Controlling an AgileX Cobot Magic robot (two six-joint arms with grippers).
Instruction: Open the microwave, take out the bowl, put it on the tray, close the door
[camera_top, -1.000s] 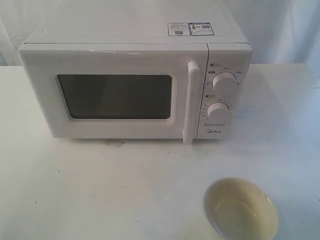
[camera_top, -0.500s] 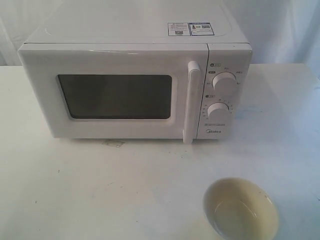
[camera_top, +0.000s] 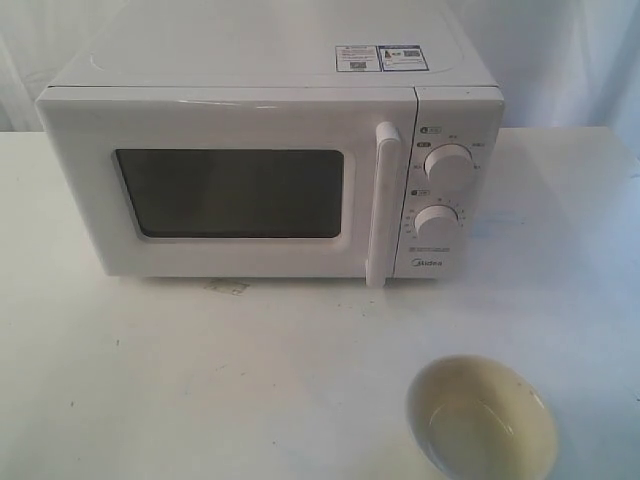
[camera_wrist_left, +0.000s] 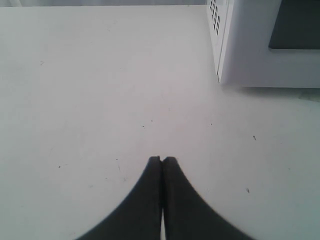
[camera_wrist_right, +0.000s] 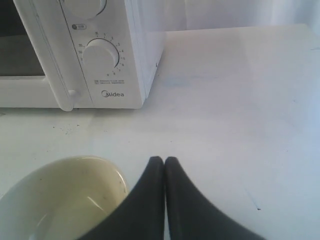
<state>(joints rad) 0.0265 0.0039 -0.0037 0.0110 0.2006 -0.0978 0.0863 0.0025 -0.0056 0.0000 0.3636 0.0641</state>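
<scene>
The white Midea microwave (camera_top: 270, 170) stands at the back of the table, its door (camera_top: 225, 190) shut, the bar handle (camera_top: 384, 205) beside two round knobs (camera_top: 447, 167). A pale cream bowl (camera_top: 480, 420) rests on the table in front of the oven, near the front edge. In the right wrist view the bowl (camera_wrist_right: 60, 197) lies just beside my right gripper (camera_wrist_right: 164, 161), which is shut and holds nothing; the microwave (camera_wrist_right: 107, 55) is ahead. My left gripper (camera_wrist_left: 162, 160) is shut, empty, over bare table, with the oven's corner (camera_wrist_left: 235, 45) ahead. Neither gripper shows in the exterior view. No tray is in view.
White table (camera_top: 200, 380) spreads in front of and to both sides of the oven. A pale curtain (camera_top: 570, 60) hangs behind. A small stain (camera_top: 228, 287) marks the table below the door.
</scene>
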